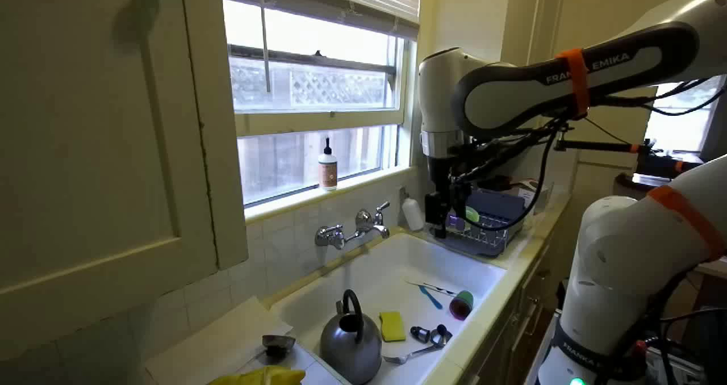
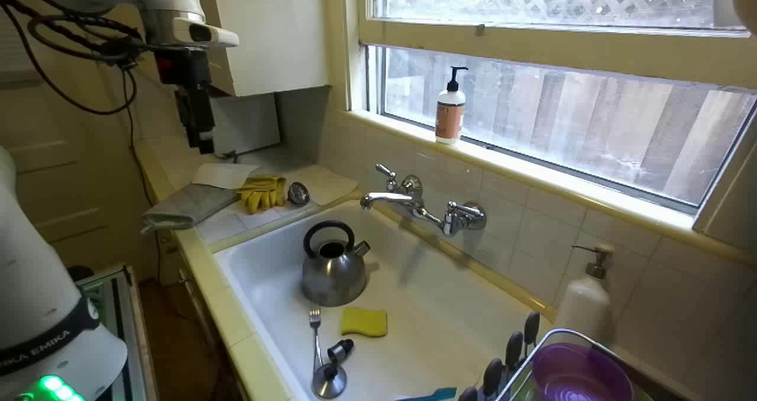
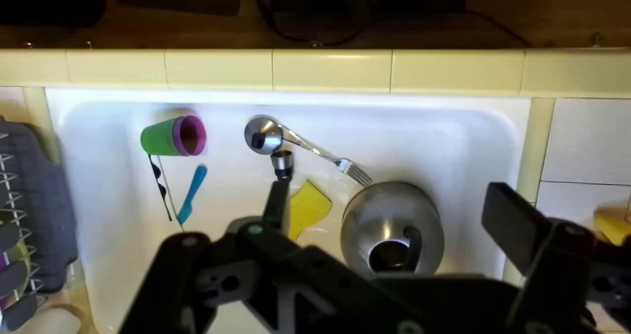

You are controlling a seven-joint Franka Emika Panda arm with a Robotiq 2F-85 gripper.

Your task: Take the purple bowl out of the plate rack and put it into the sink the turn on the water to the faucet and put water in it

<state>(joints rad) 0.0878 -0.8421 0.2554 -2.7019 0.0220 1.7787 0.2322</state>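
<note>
- Purple bowl (image 2: pixel 582 372): in the plate rack (image 1: pixel 492 238), lower right of an exterior view.
- Gripper (image 3: pixel 388 206): jaws spread wide and empty, lower half of the wrist view.
- Sink (image 2: pixel 440 294): lower middle of an exterior view, holding the grey kettle (image 2: pixel 334 280) and a yellow sponge (image 2: pixel 364 322).
- Faucet (image 2: pixel 423 213): near the centre of that frame, above the sink.

In an exterior view the camera looks down along the sink (image 1: pixel 443 263) from behind the kettle (image 1: pixel 351 348), plate rack (image 1: pixel 489 236) distant, centre right. In an exterior view it faces roughly the opposite way — purple bowl (image 2: pixel 582 372) close, lower right. The wrist view looks straight down — all three share sink and kettle.
</note>
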